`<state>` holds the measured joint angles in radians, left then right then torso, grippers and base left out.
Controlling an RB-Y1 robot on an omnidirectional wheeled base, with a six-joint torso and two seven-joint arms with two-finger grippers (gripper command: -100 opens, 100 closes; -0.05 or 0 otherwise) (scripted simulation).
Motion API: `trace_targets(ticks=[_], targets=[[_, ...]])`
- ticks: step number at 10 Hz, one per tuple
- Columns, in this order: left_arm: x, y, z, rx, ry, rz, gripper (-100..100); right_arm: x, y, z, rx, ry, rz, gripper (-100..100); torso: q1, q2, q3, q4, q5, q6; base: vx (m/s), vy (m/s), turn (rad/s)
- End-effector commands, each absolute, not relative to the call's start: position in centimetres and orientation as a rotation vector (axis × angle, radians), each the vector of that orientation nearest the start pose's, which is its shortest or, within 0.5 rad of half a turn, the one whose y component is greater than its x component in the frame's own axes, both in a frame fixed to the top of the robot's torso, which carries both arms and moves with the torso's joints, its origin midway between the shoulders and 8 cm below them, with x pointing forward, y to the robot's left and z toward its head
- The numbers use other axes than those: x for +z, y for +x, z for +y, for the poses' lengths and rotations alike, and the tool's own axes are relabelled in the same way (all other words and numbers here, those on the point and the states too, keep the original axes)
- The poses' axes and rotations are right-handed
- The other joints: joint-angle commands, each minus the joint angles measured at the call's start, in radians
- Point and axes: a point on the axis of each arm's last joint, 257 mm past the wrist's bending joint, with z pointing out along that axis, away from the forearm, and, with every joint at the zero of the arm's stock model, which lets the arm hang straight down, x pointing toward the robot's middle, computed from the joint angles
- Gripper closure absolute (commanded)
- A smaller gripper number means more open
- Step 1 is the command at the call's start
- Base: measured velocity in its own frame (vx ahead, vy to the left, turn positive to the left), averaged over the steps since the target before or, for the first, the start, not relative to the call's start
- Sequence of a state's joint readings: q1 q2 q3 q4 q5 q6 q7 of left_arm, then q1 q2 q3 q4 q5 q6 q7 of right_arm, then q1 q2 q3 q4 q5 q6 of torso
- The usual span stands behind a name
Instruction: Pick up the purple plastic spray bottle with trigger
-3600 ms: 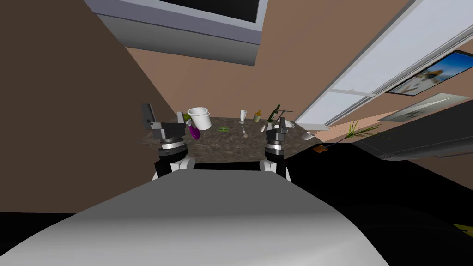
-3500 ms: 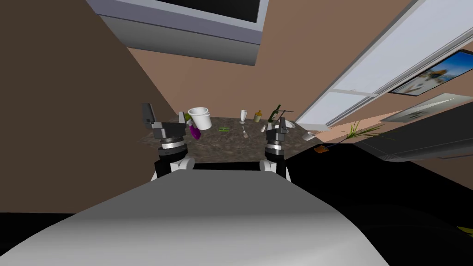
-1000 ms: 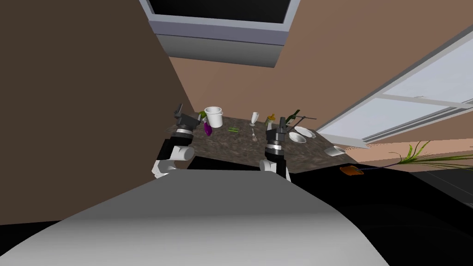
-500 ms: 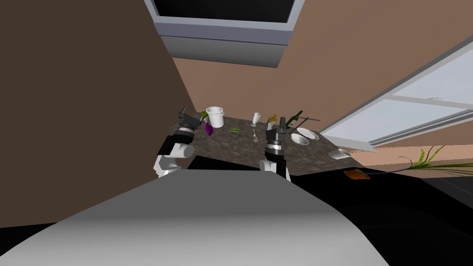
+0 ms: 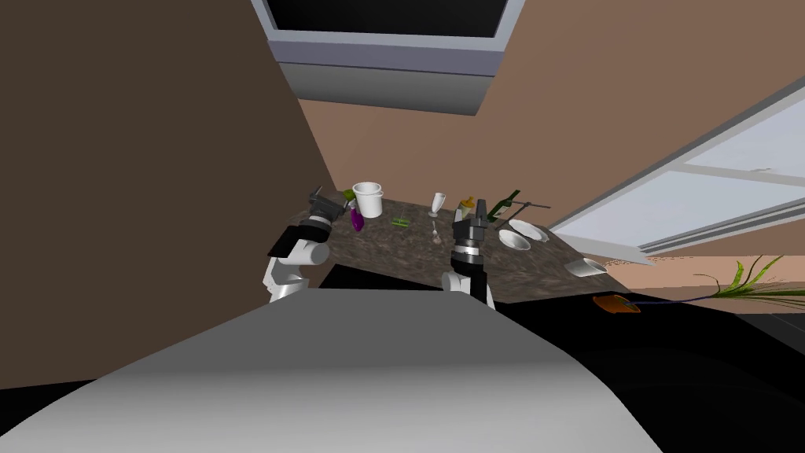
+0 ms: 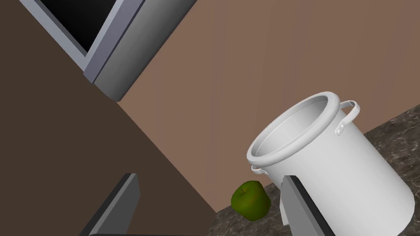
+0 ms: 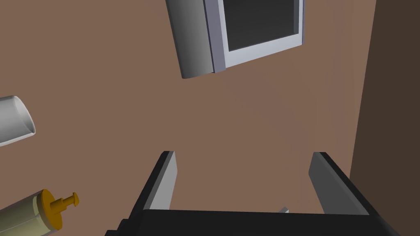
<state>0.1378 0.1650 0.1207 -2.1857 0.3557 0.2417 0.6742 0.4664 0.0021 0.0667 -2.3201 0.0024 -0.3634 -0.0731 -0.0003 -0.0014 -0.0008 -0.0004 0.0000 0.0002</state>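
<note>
The purple spray bottle [image 5: 357,220] lies tilted on the dark stone table [image 5: 409,252], at the back left, just in front of a white pot [image 5: 368,200]. My left gripper [image 5: 321,198] hovers just left of the bottle, a short gap apart. In the left wrist view that gripper [image 6: 209,213] is open and empty, pointing at the pot [image 6: 328,164] and a green apple [image 6: 251,200]; the bottle is hidden there. My right gripper [image 5: 477,208] is raised over the table's right half; it is open [image 7: 246,180] and holds nothing.
A stemmed glass [image 5: 436,203], a spoon, a bottle with an orange cap [image 5: 466,207], a dark green bottle [image 5: 507,200] and white bowls [image 5: 525,230] stand at the table's back and right. A brown wall [image 5: 157,197] rises close on the left.
My head camera has shifted, so the table sits further right. My left arm has reached forward and inward, closer to the purple bottle and the pot. The right arm keeps its pose.
</note>
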Motion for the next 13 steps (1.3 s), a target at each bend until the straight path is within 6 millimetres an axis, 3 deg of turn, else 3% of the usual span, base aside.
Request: trace_targets(ticks=[1, 13], targets=[[-4.3, 48.6, 29.1, -1.941, -1.566, 0.598, -100, 2.7, 36.3, -25.5, 1.432, 0.749, 0.641, 0, 0.000, 0.000, 0.000, 0.000, 0.000, 0.000, 0.019, -0.005, 0.025], [-11.9, 51.2, 30.8, -1.873, -2.038, 0.538, -100, 2.7, 36.3, -25.5, 1.432, 0.749, 0.641, 0, 0.000, -0.001, 0.000, 0.000, 0.000, 0.000, 0.023, -0.010, 0.019]])
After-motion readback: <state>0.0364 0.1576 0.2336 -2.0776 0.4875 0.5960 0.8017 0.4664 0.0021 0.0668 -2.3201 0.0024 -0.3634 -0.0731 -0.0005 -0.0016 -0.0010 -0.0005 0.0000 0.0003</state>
